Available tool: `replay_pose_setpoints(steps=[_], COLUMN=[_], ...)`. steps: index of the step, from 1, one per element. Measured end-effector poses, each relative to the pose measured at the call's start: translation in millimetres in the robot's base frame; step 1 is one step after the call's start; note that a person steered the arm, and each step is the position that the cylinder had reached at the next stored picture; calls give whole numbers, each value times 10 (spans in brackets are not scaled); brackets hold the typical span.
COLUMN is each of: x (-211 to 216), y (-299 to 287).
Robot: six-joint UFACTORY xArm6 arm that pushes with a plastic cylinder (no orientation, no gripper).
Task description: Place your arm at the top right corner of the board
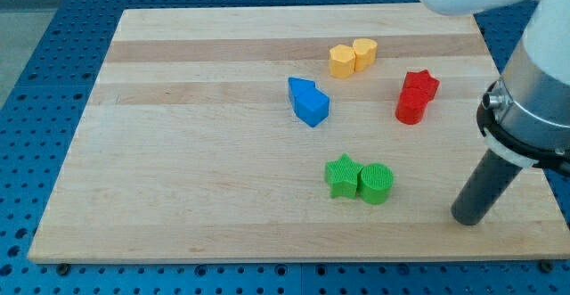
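My tip rests on the wooden board near its bottom right corner, to the right of the green blocks. The dark rod rises up and right into the white arm. A green star and a green cylinder touch each other left of the tip. A red star and a red cylinder sit together above the tip. A yellow hexagon and a yellow heart touch near the top. Two blue blocks sit joined at the middle.
The board lies on a blue perforated table. The arm's body covers the board's right edge and part of its top right corner.
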State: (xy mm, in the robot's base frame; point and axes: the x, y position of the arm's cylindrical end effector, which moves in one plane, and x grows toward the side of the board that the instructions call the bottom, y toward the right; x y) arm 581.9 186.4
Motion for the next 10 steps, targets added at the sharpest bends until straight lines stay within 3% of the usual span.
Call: replay_pose_setpoints(steps=[3, 4, 5, 6, 10], x=[55, 129, 129, -342, -2956], y=[99, 890, 936, 851, 588])
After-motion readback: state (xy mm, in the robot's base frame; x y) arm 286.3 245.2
